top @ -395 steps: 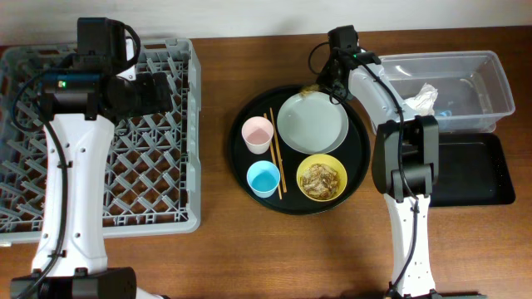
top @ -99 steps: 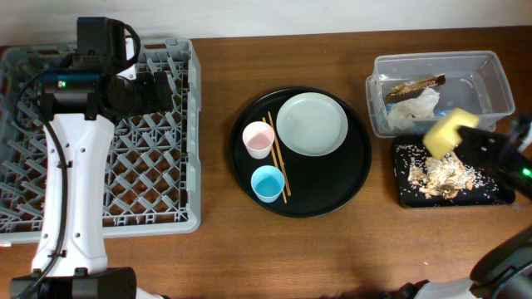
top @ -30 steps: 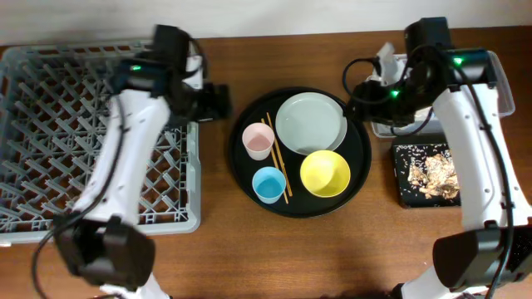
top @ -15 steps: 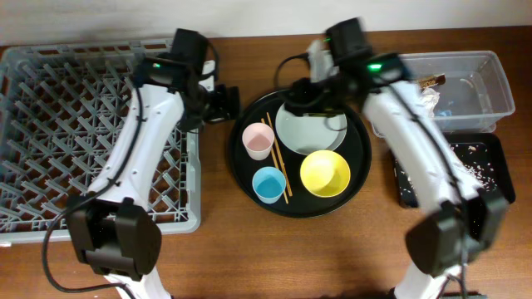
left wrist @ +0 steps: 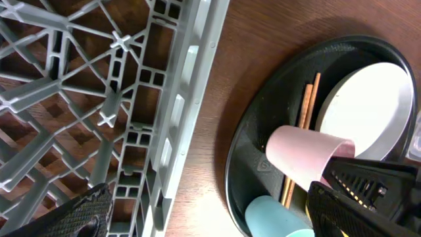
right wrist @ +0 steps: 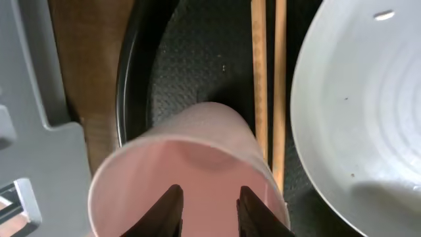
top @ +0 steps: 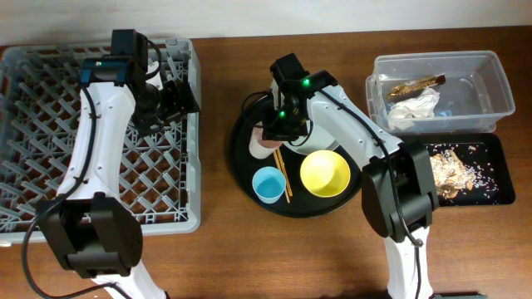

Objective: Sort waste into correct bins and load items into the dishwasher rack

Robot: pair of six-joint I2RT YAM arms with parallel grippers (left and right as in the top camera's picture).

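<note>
**A:** The pink cup, how does it look?

**B:** Small, pale pink, smooth wall. It is tilted, not upright, with its open mouth facing the right wrist camera. It sits right at the right end effector, on the round black tray.

**A:** Grip?

**B:** Jaws narrow. Both fingers show against the cup's mouth. Whether they clamp it, I cannot tell.

**A:** Arm poses?

**B:** The right arm reaches in across the round tray and covers part of the plate, wrist pitched down onto the cup. The left arm stretches over the rack. The left end effector hangs at the rack edge nearest the tray, jaws wide, holding nothing, well apart from the cup.

**A:** Counts?

**B:** On the round tray:
- one pink cup
- one blue cup
- one yellow bowl
- one plate
- two chopsticks, side by side just beyond the right fingertips, between cup and plate

There is one rack. Two bins stand on the desk, past the plate and well away from the right end effector:
- a clear tub holding one white tissue and one gold wrapper
- a black rectangular tray strewn with food scraps
</note>
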